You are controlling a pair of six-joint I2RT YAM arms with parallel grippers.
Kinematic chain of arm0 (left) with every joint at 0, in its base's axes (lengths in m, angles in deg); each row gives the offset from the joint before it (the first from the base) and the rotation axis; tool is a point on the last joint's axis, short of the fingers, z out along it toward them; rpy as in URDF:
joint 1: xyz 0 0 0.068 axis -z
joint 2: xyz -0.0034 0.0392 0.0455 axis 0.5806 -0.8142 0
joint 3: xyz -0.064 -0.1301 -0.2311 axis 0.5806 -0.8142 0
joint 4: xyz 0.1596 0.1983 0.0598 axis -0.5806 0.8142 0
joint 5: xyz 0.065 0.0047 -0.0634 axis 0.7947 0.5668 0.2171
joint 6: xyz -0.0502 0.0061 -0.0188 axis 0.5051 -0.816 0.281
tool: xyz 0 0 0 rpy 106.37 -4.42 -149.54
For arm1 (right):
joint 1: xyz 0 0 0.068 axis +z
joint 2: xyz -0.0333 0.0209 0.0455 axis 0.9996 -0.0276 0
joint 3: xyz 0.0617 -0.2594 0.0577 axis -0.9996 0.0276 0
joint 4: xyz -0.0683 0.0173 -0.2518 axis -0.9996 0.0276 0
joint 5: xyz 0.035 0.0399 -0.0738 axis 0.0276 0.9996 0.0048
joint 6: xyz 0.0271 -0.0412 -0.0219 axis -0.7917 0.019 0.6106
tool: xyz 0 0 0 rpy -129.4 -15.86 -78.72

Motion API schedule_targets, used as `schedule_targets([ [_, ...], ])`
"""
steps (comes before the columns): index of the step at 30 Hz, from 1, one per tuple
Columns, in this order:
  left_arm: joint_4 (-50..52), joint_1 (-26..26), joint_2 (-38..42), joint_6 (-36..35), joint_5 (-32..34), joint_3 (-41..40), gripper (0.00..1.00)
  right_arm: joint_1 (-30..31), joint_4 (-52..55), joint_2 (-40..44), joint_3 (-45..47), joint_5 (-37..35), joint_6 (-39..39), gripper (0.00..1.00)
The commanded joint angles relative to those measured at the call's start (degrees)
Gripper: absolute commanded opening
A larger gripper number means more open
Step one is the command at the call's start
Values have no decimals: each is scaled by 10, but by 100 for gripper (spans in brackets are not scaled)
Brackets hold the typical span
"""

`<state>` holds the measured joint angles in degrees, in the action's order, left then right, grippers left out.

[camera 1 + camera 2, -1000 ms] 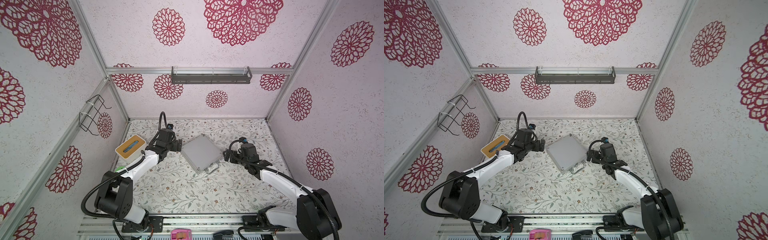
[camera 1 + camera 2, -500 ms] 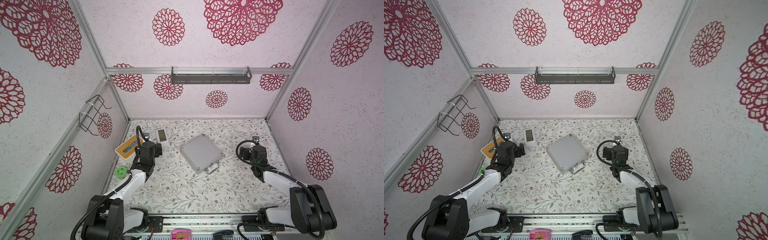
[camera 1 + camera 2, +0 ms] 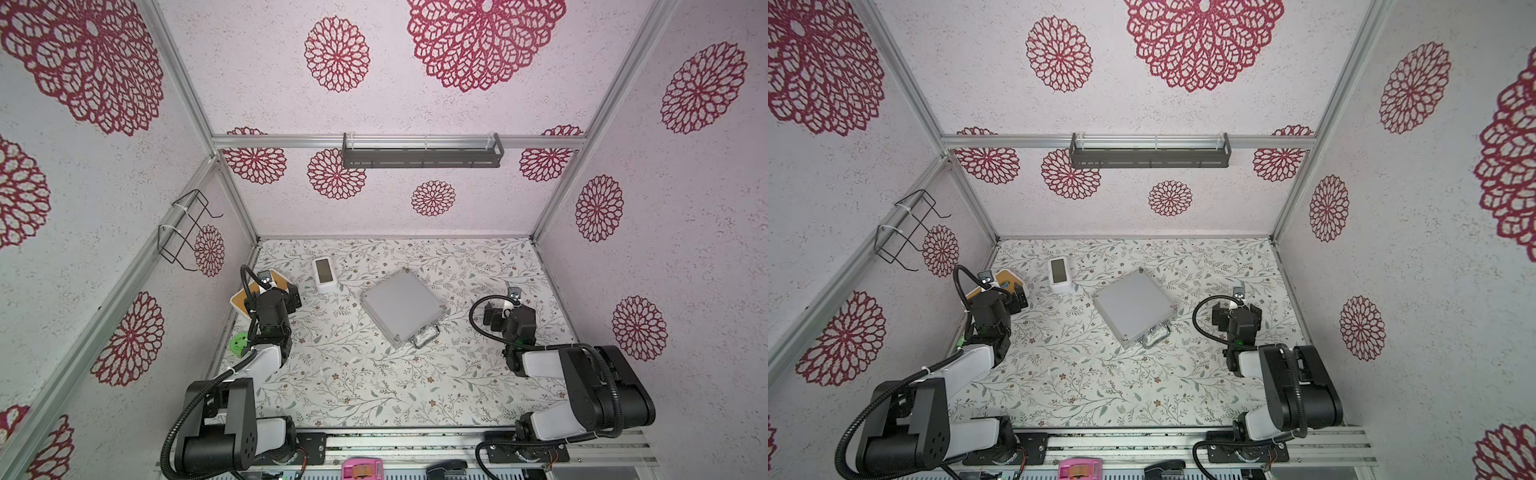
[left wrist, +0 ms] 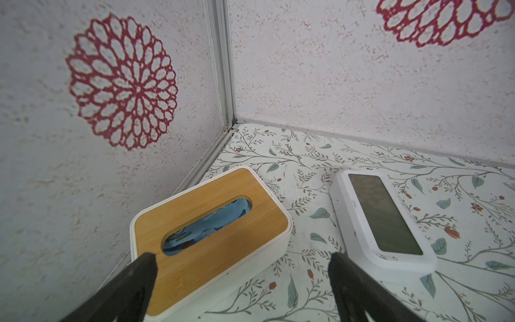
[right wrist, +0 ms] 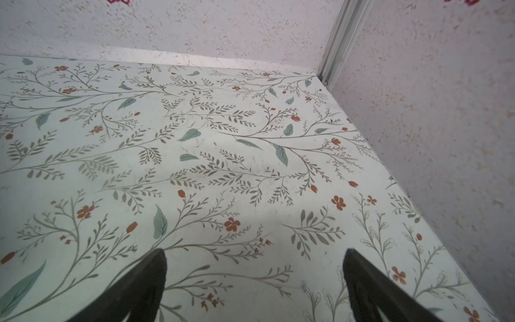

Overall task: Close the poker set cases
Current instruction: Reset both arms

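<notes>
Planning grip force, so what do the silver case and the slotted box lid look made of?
Silver case: likely aluminium, matte, finely ribbed panel, shiny metal handle. Slotted box lid: wood or bamboo, satin, by its visible grain; white body looks plastic.

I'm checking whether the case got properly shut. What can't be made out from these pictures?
Case latches: too small in both top views; neither wrist view shows the case.
Contents: hidden inside the shut case.
Green disc: partly behind the left arm in a top view.
White device screen: unreadable, left wrist view.
</notes>
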<state>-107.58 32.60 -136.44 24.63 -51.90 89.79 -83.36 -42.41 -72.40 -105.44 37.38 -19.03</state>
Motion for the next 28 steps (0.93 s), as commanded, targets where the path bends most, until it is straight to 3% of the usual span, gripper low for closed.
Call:
schedule_targets([
  [1,-38,-4,-15,6,-6,-10,99,-9,-90,1,9,10,-3,99],
  [9,-164,-28,-109,19,-30,-38,98,-13,-180,-25,46,18,-1,99],
  [28,-179,-29,-125,22,-37,-44,97,-15,-172,-27,41,23,-4,99],
])
